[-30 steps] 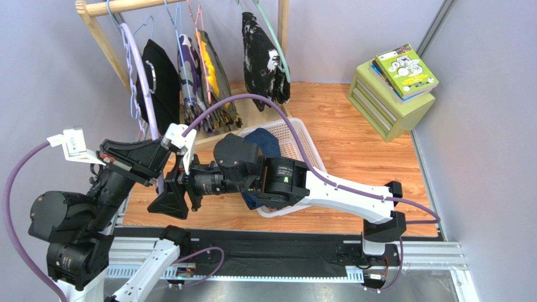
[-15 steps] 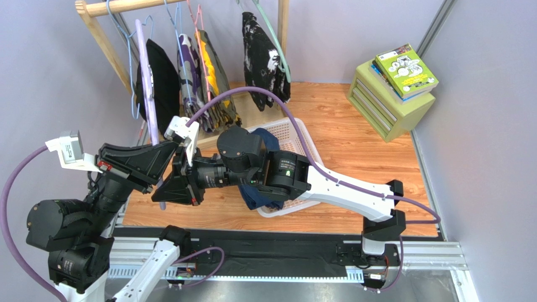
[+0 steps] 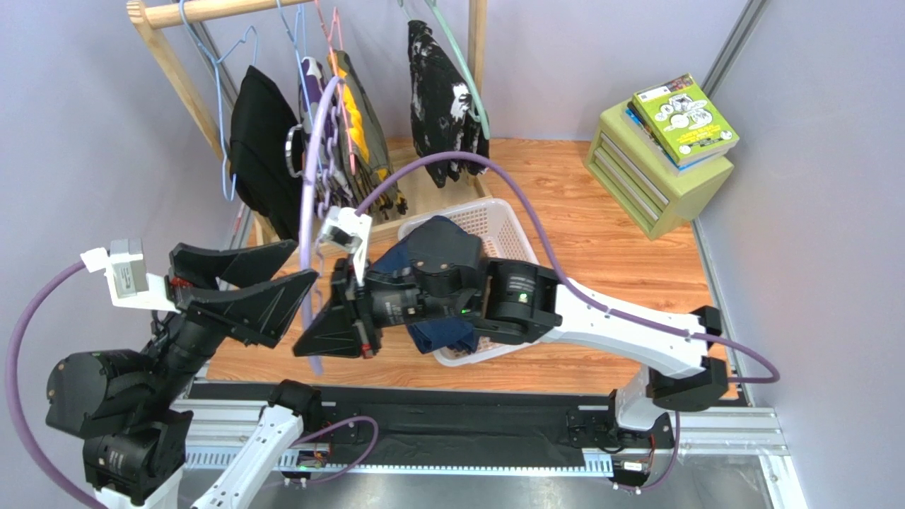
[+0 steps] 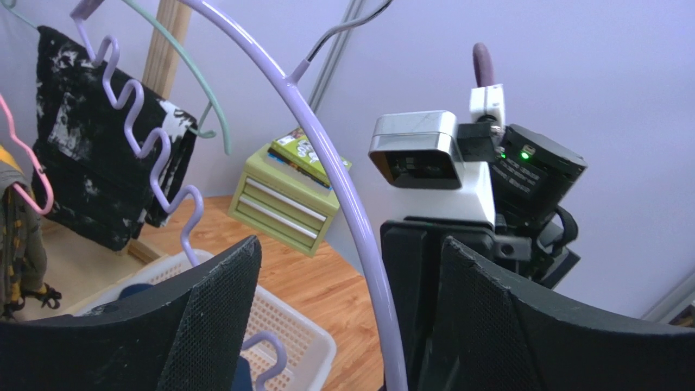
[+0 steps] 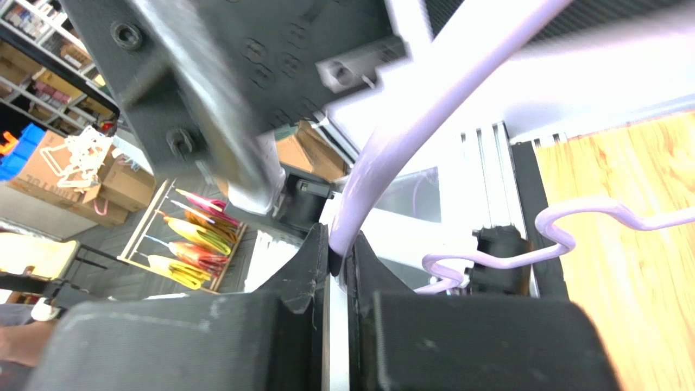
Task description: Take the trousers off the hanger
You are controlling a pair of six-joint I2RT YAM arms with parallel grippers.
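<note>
The lilac hanger stands bare and nearly upright between the two arms, its hook up by the rack. My right gripper is shut on its lower rod, and the right wrist view shows the rod pinched between the pads at my right gripper. My left gripper is open, and the hanger passes untouched between the spread fingers of my left gripper. The navy trousers lie in the white basket, partly hidden under the right arm.
A wooden rack at the back left holds a black garment, a black-and-white garment and other clothes on coloured hangers. A green drawer box topped with books stands at the back right. Purple walls close both sides.
My left gripper has opened and let go of the hanger. My right gripper has shut on the rod and carried the hanger rightward, away from the left wall.
</note>
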